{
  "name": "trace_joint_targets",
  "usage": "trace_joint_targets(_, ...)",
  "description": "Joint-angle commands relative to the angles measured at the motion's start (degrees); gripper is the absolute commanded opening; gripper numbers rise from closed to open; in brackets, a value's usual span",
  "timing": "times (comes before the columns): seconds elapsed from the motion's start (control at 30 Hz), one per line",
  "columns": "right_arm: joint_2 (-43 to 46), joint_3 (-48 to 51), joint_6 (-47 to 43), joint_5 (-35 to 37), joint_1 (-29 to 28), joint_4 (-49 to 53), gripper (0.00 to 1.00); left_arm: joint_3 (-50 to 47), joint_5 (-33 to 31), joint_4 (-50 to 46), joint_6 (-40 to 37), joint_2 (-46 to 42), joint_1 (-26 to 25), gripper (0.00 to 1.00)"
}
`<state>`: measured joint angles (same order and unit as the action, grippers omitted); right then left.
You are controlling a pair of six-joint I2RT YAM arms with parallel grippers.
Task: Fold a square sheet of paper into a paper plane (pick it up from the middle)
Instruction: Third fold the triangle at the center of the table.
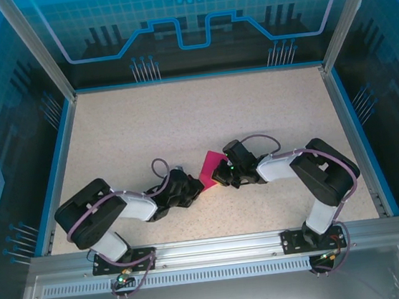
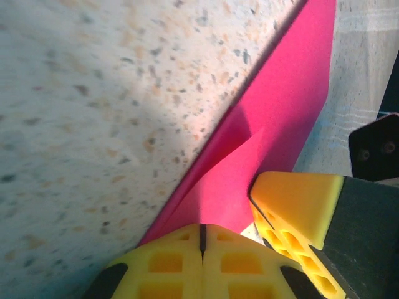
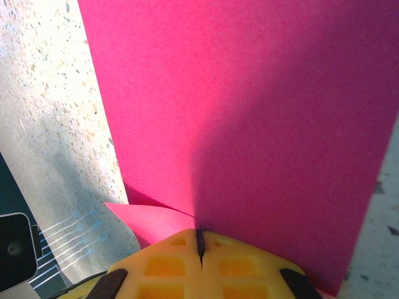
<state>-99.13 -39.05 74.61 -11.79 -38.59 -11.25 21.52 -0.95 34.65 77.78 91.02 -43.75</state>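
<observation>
Both work close together near my side: left gripper (image 2: pixel 201 232) and right gripper (image 3: pixel 199 240) are each clamped shut on the paper (image 1: pixel 209 167), holding its partly folded sheet at the table (image 1: pixel 181 115), I judge to steady a crease between them.

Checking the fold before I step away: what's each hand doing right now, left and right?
Left hand: closed, pinching the pink paper.
Right hand: closed, pinching the same pink paper.
</observation>
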Motion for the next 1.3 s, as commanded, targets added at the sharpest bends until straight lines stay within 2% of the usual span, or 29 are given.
trace_joint_targets(0.0,-7.48,4.61,0.63,8.88,0.98,16.76,0.00,-4.08,-5.18,-11.95,1.68,-0.10,-0.18,0.00)
trace_joint_targets(0.4,-7.68,4.11,0.25,9.00,1.12,17.18,0.00,-6.57,-8.72,-16.74,2.61,-5.71,-1.54,0.00)
trace_joint_targets(0.6,-7.35,3.11,-2.59,8.20,1.13,16.54,0.00,-0.63,-6.14,-20.13,-7.26,-11.04,-1.47,0.00)
trace_joint_targets(0.8,-6.19,-1.62,-17.55,4.57,1.84,15.17,0.00,4.07,-3.90,-25.66,-16.20,-17.47,0.16,0.00)
trace_joint_targets(1.03,-10.99,-10.97,-39.26,-6.92,3.84,18.98,0.02,8.13,7.55,-25.43,-21.83,-13.55,4.68,0.00)
trace_joint_targets(1.17,-10.67,-14.02,-42.51,-8.77,5.09,20.67,0.02,11.42,11.66,-26.35,-23.47,-9.10,4.93,0.00)
trace_joint_targets(1.27,-8.06,-13.36,-42.23,-10.20,6.04,19.75,0.03,12.55,11.70,-27.32,-23.32,-6.46,5.03,0.00)
